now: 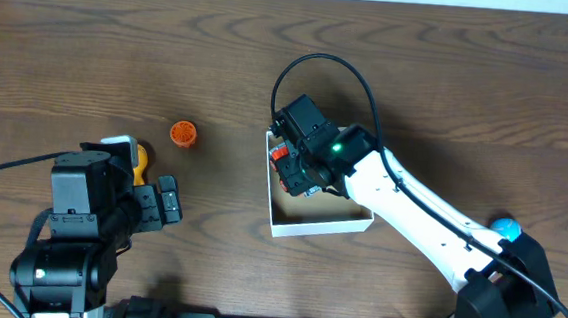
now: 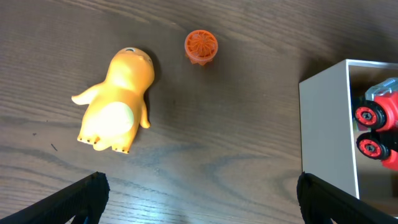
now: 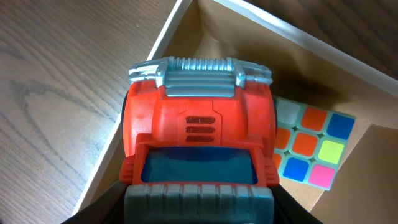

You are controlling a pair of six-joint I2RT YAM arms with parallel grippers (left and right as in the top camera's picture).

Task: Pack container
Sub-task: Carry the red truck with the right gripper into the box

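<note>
Dark wood table: your right gripper (image 1: 295,170) clamps a red plastic toy truck (image 3: 199,124) inside the white-walled square cardboard container (image 1: 322,224) at centre, colourful puzzle cube (image 3: 311,149) already in; your left gripper (image 2: 199,199) hangs wide apart over a yellow toy figure (image 2: 115,102) and an orange ridged cap (image 2: 201,46), both unpacked.

Left arm (image 1: 68,239) sits folded at the near-left edge, left gripper (image 2: 202,190) facing down with jaws spread wide, while right arm (image 1: 430,219) stretches diagonally in toward centre, right gripper (image 1: 300,168) partly closed and clamped on a red toy truck (image 3: 199,124).
</note>
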